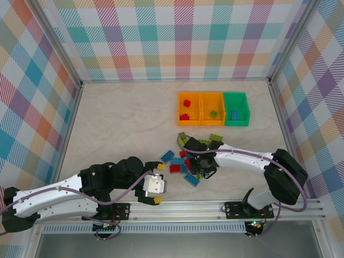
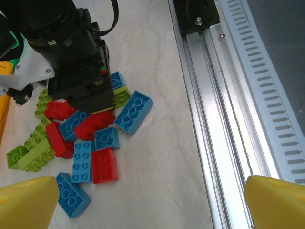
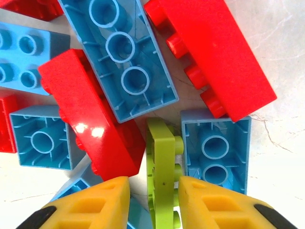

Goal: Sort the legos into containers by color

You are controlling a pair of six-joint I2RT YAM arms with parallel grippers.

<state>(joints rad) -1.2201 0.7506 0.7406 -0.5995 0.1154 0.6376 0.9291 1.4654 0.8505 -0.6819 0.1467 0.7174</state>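
A pile of red, blue and lime green legos (image 1: 183,161) lies at the table's middle front. My right gripper (image 1: 200,167) is down in this pile. In the right wrist view its yellow fingers (image 3: 95,205) sit either side of a thin lime green lego (image 3: 161,162) standing on edge, closing on it, with red (image 3: 90,114) and blue (image 3: 119,52) legos crowding round. My left gripper (image 1: 159,184) is wide open over bare table just left of the pile, nothing between its fingers (image 2: 28,202). Two orange containers (image 1: 180,109) (image 1: 212,94) and a green container (image 1: 236,94) stand in a row behind.
The left orange bin holds red legos (image 1: 185,116), the middle one a green lego (image 1: 213,114), the green bin a blue lego (image 1: 235,115). A metal rail (image 2: 224,109) runs along the near edge, close to my left gripper. Checked walls enclose the table.
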